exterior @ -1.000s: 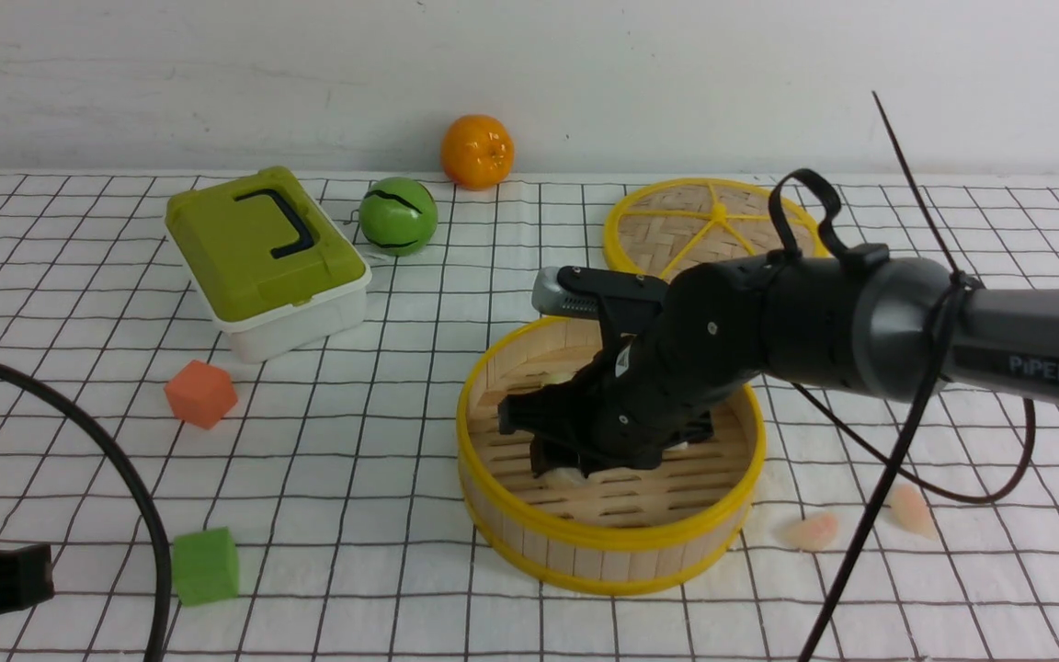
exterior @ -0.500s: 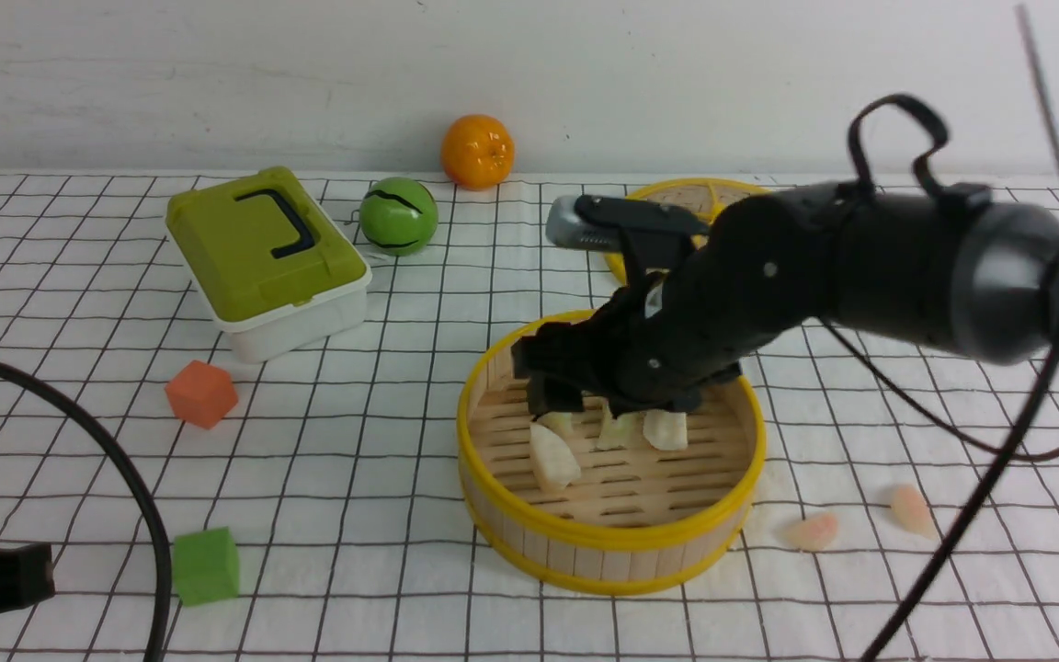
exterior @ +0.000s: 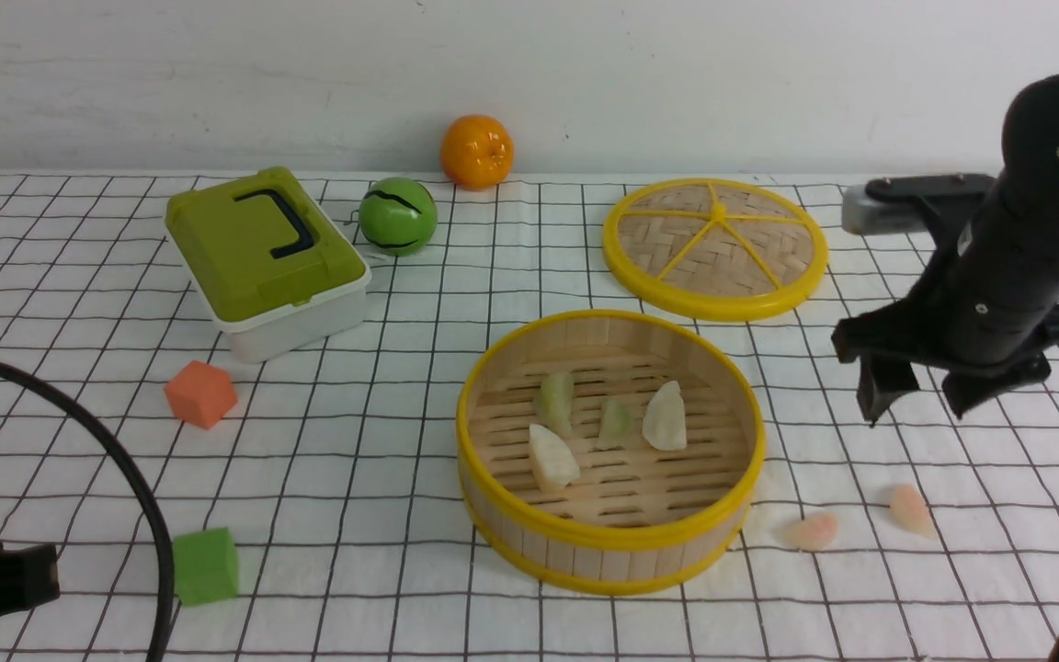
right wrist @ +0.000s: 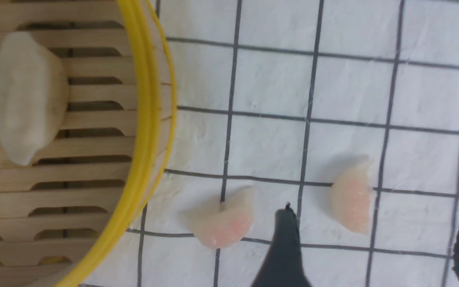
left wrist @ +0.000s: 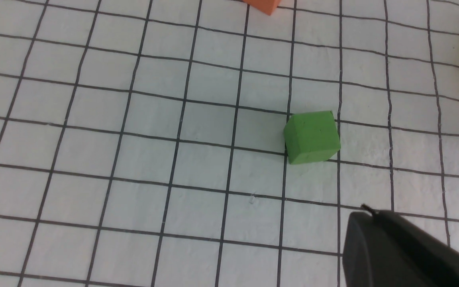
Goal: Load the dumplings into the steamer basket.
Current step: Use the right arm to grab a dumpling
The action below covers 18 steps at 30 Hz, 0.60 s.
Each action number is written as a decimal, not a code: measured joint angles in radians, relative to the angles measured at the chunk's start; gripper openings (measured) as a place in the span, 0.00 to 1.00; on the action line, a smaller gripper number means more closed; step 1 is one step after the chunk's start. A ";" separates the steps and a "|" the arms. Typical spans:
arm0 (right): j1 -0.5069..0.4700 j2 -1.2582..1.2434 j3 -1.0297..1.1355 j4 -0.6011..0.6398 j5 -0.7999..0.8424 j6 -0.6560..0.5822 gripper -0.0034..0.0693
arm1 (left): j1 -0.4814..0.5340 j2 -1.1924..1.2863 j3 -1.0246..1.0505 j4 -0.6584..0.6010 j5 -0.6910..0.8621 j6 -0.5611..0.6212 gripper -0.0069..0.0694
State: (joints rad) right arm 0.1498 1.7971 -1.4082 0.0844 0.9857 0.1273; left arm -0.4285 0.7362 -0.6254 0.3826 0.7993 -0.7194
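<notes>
The steamer basket stands mid-table and holds two pale green dumplings and two cream-white dumplings. Two pinkish dumplings lie on the cloth to its right, and both show in the right wrist view beside the basket's rim. My right gripper is open and empty. It hangs above the cloth right of the basket, over the pinkish dumplings, with one of them between its fingers in the right wrist view. My left gripper is shut and empty near the green cube.
The flat woven lid lies behind the basket. A green box, green ball and orange stand at the back. An orange cube and green cube lie left. A black cable loops at the lower left.
My right gripper rose out of the steamer basket and swung right, leaving a cream-white dumpling inside. It now hangs open over the pinkish dumplings. The left arm has not moved.
</notes>
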 joint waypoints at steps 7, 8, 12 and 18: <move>-0.067 0.109 0.000 0.107 -0.001 -0.118 0.71 | 0.000 0.000 0.027 0.000 -0.048 0.000 0.08; -0.067 0.120 0.000 0.084 0.000 -0.117 0.69 | 0.000 0.000 0.027 0.000 -0.053 0.000 0.08; -0.068 0.151 0.001 0.016 0.010 -0.093 0.62 | 0.000 0.000 0.027 0.000 -0.069 0.000 0.08; -0.068 0.168 0.060 0.009 -0.006 -0.087 0.54 | 0.000 0.000 0.027 0.000 -0.072 0.000 0.08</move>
State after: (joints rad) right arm 0.0819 1.9648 -1.3479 0.0938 0.9798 0.0401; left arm -0.4285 0.7362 -0.5982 0.3826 0.7270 -0.7194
